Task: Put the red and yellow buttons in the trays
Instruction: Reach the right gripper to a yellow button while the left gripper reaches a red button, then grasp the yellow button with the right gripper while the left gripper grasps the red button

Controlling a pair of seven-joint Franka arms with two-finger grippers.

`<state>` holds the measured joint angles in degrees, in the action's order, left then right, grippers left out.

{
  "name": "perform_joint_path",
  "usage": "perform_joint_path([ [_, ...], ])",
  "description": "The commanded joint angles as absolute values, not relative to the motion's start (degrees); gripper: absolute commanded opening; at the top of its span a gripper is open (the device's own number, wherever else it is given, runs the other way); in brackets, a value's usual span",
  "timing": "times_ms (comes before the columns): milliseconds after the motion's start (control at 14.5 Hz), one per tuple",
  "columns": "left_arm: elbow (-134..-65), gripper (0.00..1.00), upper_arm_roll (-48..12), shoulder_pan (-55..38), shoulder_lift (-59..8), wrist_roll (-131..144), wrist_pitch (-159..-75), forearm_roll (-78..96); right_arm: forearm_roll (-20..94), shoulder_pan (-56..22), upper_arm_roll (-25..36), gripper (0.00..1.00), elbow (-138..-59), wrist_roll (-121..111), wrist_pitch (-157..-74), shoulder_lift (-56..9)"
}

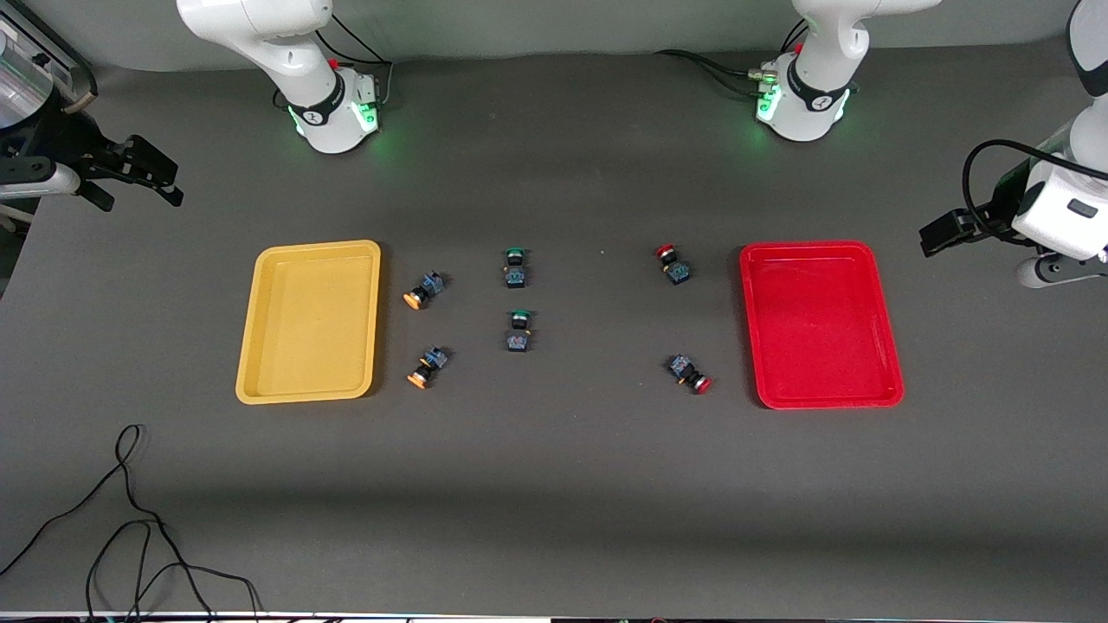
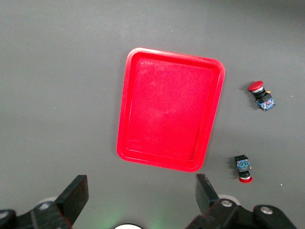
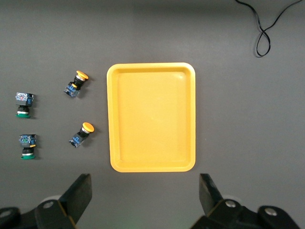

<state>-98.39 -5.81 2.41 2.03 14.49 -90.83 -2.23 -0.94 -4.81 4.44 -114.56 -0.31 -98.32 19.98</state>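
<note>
A yellow tray [image 1: 309, 322] lies toward the right arm's end and a red tray [image 1: 818, 324] toward the left arm's end, both empty. Two yellow buttons [image 1: 423, 289] [image 1: 428, 367] lie beside the yellow tray. Two red buttons [image 1: 672, 263] [image 1: 690, 373] lie beside the red tray. My right gripper [image 1: 143, 173] is open and empty, up over the table's edge at its own end. My left gripper [image 1: 948, 229] is open and empty, up over its own end. The left wrist view shows its gripper [image 2: 141, 191], the red tray [image 2: 169, 109] and red buttons [image 2: 261, 95] [image 2: 243, 168]. The right wrist view shows its gripper [image 3: 145, 191], the yellow tray [image 3: 152, 117] and yellow buttons [image 3: 77, 83] [image 3: 82, 134].
Two green-capped buttons [image 1: 516, 267] [image 1: 518, 331] lie at the table's middle between the two groups; they also show in the right wrist view [image 3: 23, 104] [image 3: 26, 145]. A black cable [image 1: 130, 519] loops on the table near the front camera at the right arm's end.
</note>
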Motion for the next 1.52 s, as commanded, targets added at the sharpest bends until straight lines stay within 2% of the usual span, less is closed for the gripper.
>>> perform_joint_path([
  [0,-98.8,1.0,-5.7,2.3,3.0,13.8,-90.6,-1.8,-2.0,-4.7,4.0,1.0,-112.9,-1.0,-96.2,19.4],
  [208,-98.7,1.0,-5.8,2.4,3.0,13.8,-90.6,-1.8,-1.8,-4.8,3.8,1.0,-111.5,-0.9,-95.5,17.0],
  [484,-99.1,1.0,-6.1,1.9,3.0,14.2,-89.8,-1.3,-0.6,-5.3,-0.2,1.0,-107.3,7.1,-96.7,7.9],
  [692,-99.2,1.0,-6.2,-2.2,0.5,17.7,-91.0,0.3,1.5,-6.1,-5.5,1.0,-108.4,21.8,-101.3,2.3],
  [830,-99.8,1.0,-6.2,-6.2,-2.7,23.4,-94.2,0.6,2.1,-6.9,-8.7,1.0,-113.7,33.7,-107.5,0.2],
  [1038,-105.8,1.0,-6.2,-13.0,-6.1,35.0,-103.7,0.7,5.4,-9.2,-9.1,1.0,-124.6,41.7,-121.7,-2.1],
  [1314,-123.4,0.99,-6.2,-20.5,-7.3,45.7,-124.0,0.8,7.5,-13.4,-9.2,1.0,-128.4,48.8,-130.8,-9.0],
  [1453,-126.5,0.99,-6.9,-23.4,-11.1,53.2,-131.2,1.3,7.5,-14.6,-9.2,1.0,-130.5,51.0,-135.1,-11.6],
])
